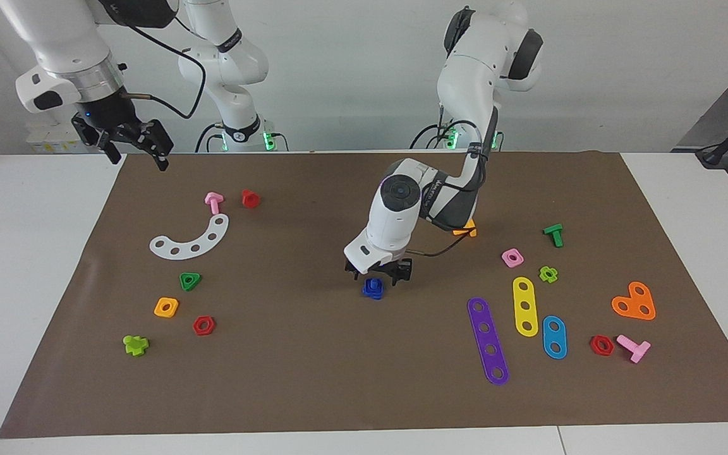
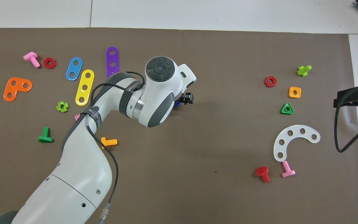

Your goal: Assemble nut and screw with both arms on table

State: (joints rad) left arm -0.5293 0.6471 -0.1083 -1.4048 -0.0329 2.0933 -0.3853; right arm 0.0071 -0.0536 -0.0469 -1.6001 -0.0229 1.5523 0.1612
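Blue assembly (image 1: 373, 288): the screw and the nut, both dark-blue toy plastic, seen in the facing view as one small stacked piece resting on the brown mat of the table (image 1: 313, 379), near the mat's middle; which part lies on top cannot be told, and whether the thread is fully run home is not visible. In the overhead view only a sliver of blue shows beside the wrist. Handling, as a judgement: light, rigid moulded plastic, smooth and somewhat slippery, not fragile, liable to skid or tip if nudged; best taken across two flat opposite sides of the square nut or across the wide head, not by the short shaft. Left gripper (image 1: 379, 273): directly over the assembly, fingers spread apart to either side and clear of it, holding nothing. Right gripper (image 1: 130, 144): waiting aloft over the mat's edge at the right arm's end of the table, well apart from the assembly, fingers spread, empty. Nearest neighbours of the assembly: an orange bolt (image 2: 109, 142), nearer the robots and partly hidden by the left arm; toward the left arm's end, a pink square nut (image 1: 512, 257), a purple strip (image 1: 488, 341) and a yellow strip (image 1: 525, 306); toward the right arm's end, a green triangular nut (image 1: 190, 280), an orange-yellow square nut (image 1: 166, 307) and a white curved strip (image 1: 191, 239).
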